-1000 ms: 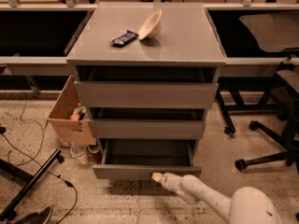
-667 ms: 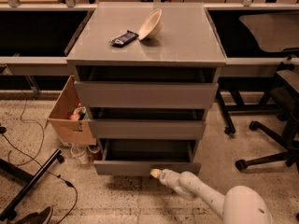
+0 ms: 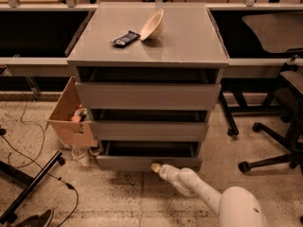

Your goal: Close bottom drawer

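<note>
The bottom drawer [image 3: 128, 162] is the lowest of three on the grey cabinet [image 3: 199, 46]. It stands partly pulled out, with a dark gap showing above its flat grey front. My gripper [image 3: 156, 167] reaches from the lower right on a white arm, and its tip touches the middle of that drawer front.
A white bowl [image 3: 152, 24] and a dark packet [image 3: 126, 39] lie on the cabinet top. An open cardboard box [image 3: 70, 118] and white cups [image 3: 81, 156] stand at the cabinet's left. Office chair legs [image 3: 265, 141] are to the right. A black stand leg [image 3: 33, 186] and cables lie at lower left.
The gripper has moved forward against the bottom drawer front, and the drawer has slid a little further in.
</note>
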You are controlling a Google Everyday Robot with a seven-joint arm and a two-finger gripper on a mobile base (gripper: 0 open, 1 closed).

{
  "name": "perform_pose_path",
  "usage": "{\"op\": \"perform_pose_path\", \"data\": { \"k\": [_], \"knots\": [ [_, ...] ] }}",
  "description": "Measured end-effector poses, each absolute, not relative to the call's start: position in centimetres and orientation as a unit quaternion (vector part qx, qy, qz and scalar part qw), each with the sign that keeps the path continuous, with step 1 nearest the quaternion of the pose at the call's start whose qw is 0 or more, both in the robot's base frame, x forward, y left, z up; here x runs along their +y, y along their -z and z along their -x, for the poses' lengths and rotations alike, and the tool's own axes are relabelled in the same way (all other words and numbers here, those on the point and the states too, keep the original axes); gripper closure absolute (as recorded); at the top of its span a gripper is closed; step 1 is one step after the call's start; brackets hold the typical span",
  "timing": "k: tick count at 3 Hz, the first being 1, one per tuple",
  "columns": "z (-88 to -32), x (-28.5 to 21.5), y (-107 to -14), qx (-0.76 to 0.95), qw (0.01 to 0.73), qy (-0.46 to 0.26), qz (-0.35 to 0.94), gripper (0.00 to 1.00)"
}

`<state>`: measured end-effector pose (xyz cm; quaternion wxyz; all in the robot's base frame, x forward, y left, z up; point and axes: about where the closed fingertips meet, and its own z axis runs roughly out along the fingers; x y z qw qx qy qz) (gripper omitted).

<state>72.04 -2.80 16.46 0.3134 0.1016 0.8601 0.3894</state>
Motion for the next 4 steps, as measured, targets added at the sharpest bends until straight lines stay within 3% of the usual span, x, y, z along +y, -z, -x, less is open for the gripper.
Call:
{"op": "perform_pose_path", "data": {
  "k": [4],
  "knots": [
    [-76.1, -1.7, -17.9, 0.838, 0.381, -0.378, -0.095, 1.0]
  ]
}}
